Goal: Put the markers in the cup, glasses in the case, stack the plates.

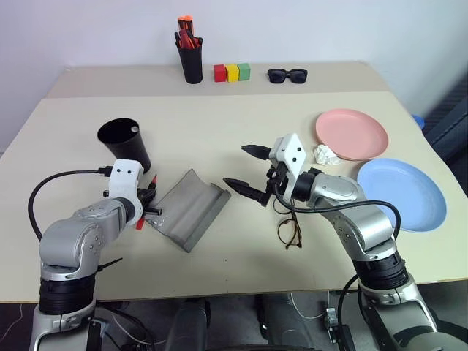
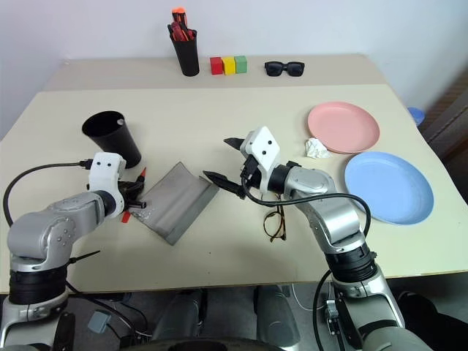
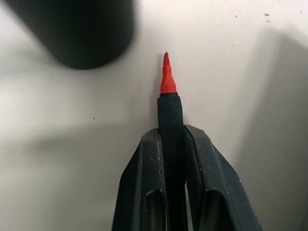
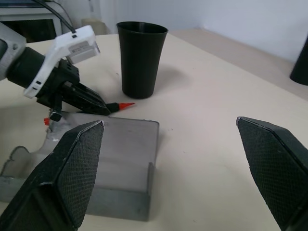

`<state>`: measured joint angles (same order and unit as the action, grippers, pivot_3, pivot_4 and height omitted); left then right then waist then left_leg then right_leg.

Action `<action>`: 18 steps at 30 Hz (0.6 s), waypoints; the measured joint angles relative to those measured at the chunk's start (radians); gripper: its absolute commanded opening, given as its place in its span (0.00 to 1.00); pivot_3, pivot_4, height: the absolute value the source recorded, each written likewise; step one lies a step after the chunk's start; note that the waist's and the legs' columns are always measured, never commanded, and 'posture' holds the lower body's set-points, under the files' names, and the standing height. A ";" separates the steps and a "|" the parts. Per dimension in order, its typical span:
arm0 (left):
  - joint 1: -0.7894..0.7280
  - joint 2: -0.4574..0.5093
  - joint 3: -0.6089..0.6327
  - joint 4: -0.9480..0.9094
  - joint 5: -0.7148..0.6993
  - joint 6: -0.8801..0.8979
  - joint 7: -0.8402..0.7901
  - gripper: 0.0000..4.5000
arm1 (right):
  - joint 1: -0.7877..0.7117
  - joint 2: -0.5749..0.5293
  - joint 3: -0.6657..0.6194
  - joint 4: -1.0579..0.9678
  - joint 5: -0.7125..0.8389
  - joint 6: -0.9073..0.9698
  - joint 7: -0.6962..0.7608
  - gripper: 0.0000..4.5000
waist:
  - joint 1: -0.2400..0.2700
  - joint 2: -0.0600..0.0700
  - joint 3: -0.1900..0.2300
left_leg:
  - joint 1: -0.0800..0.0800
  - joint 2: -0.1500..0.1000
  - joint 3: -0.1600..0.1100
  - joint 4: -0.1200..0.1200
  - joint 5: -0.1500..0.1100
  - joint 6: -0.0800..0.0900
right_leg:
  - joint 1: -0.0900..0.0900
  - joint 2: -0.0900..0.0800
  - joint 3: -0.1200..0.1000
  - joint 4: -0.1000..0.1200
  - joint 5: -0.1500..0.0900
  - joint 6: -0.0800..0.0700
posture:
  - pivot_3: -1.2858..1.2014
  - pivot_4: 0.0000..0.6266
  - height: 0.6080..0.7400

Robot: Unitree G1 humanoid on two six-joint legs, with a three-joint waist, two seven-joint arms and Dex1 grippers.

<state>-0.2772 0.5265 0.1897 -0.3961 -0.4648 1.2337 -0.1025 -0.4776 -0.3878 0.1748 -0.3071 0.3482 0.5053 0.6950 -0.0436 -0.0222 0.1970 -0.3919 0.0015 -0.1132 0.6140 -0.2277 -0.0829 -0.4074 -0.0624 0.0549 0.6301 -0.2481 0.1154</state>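
Left hand (image 1: 151,199): fingers clenched on the black marker with red ends (image 3: 169,115), near the tabletop's left edge; the marker's red tip pokes out past the fingertips toward the black cup (image 1: 124,143), which stands upright just beyond it, apart from it

Grey eyeglass case (image 1: 188,208): lying open on the tabletop (image 1: 219,124), just right of the left hand, toward the front edge; the hand sits at its left end, whether touching I cannot tell

Right hand (image 1: 247,171): fingers spread wide and grasping nothing, held above the tabletop's middle, pointing left toward the case

Tortoiseshell glasses (image 1: 289,231): on the tabletop near the front edge, below the right forearm, right of the case and apart from it

Salmon pink plate (image 1: 352,134): flat near the right edge, toward the back

Light blue plate (image 1: 402,193): flat at the right edge, in front of the pink one, the two lying side by side and unstacked

Crumpled white scrap (image 1: 326,154): just beside the pink plate's front left rim

Black pen pot with orange-capped pens (image 1: 191,51): upright at the back edge, left of centre

Red, yellow and green blocks (image 1: 232,72): in a row at the back edge, right of the pot

Black sunglasses (image 1: 287,74): at the back edge, right of the blocks
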 measured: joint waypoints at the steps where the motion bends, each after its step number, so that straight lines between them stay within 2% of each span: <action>1: 0.008 0.014 -0.012 -0.002 0.008 -0.013 -0.011 0.00 | 0.000 0.003 0.002 -0.002 0.000 0.002 0.000 1.00 | 0.000 0.000 0.000 | 0.000 0.000 0.000 0.000 0.000 0.000 | 0.000 0.000 0.000 0.000 0.000 0.000 | 0.52 0.24 1.00; 7: 0.093 0.081 -0.031 -0.044 0.041 -0.173 -0.124 0.00 | -0.002 0.010 0.008 -0.002 0.003 0.012 0.002 1.00 | 0.000 0.000 0.000 | 0.000 0.000 0.000 0.000 0.000 0.000 | -0.001 0.000 0.000 0.000 -0.002 -0.003 | 0.52 0.24 1.00; 10: 0.103 0.058 0.011 -0.075 0.036 -0.345 -0.190 0.00 | -0.003 0.013 0.011 -0.002 0.003 0.012 0.004 1.00 | 0.005 0.000 0.000 | -0.001 0.000 0.000 0.000 0.000 0.000 | 0.000 -0.001 0.000 -0.002 -0.002 -0.004 | 0.52 0.24 1.00; 15: -0.064 -0.060 0.153 -0.100 -0.031 -0.560 -0.179 0.00 | -0.017 0.021 0.016 -0.002 0.003 0.012 0.008 1.00 | 0.010 0.000 0.000 | -0.001 0.000 0.000 0.000 0.000 0.000 | 0.000 -0.001 0.000 -0.002 -0.001 -0.001 | 0.52 0.24 1.00; 18: -0.180 -0.049 0.170 -0.033 0.078 -0.682 -0.081 0.00 | -0.031 0.044 0.018 0.000 0.003 0.011 0.004 1.00 | 0.002 0.000 0.000 | -0.001 0.000 0.000 0.000 0.000 0.000 | 0.000 0.000 0.000 -0.001 0.000 0.000 | 0.52 0.24 1.00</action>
<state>-0.4576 0.4770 0.3594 -0.4288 -0.3872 0.5515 -0.1831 -0.5084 -0.3442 0.1928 -0.3073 0.3510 0.5160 0.6995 -0.0418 -0.0223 0.1970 -0.3927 0.0014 -0.1129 0.6140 -0.2276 -0.0833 -0.4073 -0.0626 0.0548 0.6287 -0.2478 0.1159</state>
